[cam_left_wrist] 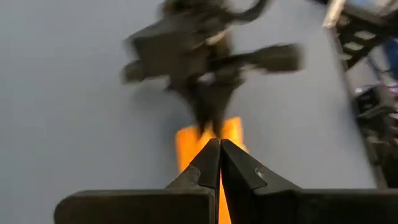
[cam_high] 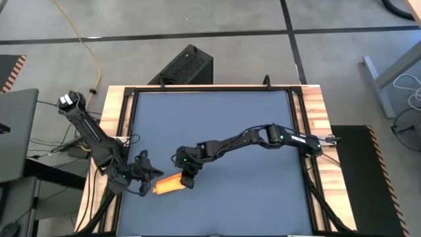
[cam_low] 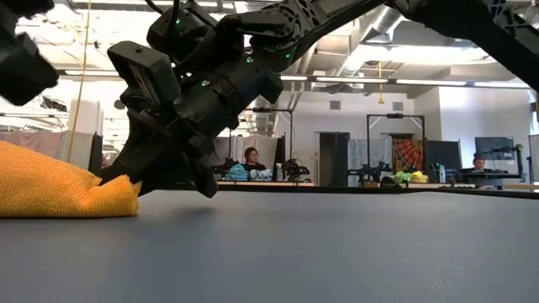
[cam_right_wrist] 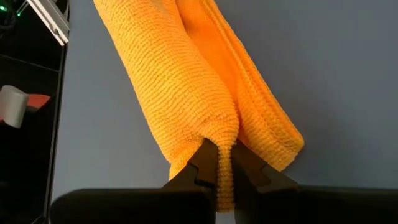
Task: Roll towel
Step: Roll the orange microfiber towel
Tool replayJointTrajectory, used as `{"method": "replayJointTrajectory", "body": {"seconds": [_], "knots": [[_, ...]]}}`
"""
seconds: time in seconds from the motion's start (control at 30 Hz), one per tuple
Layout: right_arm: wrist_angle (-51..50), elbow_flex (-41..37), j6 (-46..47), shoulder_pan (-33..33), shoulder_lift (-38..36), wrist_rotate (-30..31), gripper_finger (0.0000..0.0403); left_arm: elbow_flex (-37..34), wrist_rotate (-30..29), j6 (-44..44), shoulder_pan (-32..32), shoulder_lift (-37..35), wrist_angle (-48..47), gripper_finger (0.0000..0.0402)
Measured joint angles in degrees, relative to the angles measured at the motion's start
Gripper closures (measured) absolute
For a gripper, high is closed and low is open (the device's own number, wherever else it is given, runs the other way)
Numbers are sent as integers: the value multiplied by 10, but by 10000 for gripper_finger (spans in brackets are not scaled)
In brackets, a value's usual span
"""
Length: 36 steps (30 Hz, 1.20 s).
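**A:** Where's the towel [cam_high: 169,185] lying, and which way does it run?

**B:** It sits on the tabletop [cam_high: 217,125] near the front left part of the dark mat, already bunched into a fat, partly rolled bundle. Its long axis runs roughly from one tool to the other, so the two tools face each other with the towel between them.

**A:** And the tools themselves?

**B:** The right tool [cam_right_wrist: 219,163] is at the towel's right-hand end, fingers nearly pressed together and pinching a fold of the cloth where two layers meet. The left tool [cam_left_wrist: 219,163] is raised above the towel's other end, fingers pressed fully together; yellow shows just past its tips and between them, but it neither holds nor touches the cloth.

**A:** Which arm is nearer?

**B:** The right is at the towel; the left is raised above it. The right arm reaches in across the mat from the towel's right; the left comes in from the tabletop's left edge.

**A:** Anything in the way?

**B:** Nothing else lies on the mat near the towel. In my judgement the only crowding is the two tools themselves, close to each other, one at the roll and one above it.
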Motion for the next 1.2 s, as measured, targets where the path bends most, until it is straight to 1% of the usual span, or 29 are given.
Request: {"method": "replayJointTrajectory", "body": {"seconds": [0.1,0.17,0.33,0.47,0.77,1.0,1.13,1.2], "knots": [[5,-1,2,0,0,0,362,0,1,68,4,37,83,401],[10,-1,2,0,0,-3,362,0,6,88,11,70,119,401],[10,-1,1,0,0,-5,362,0,19,56,29,160,134,402],[9,-1,1,0,0,-8,362,0,29,42,30,207,167,401],[4,-1,-1,-2,0,-10,362,0,39,36,30,245,183,402],[6,-1,-2,-2,0,-10,361,0,45,9,30,283,180,401],[13,-1,-31,-2,0,-11,360,1,45,2,30,294,173,401],[15,-1,-45,-2,0,-22,358,1,46,-8,30,294,160,402]]}}
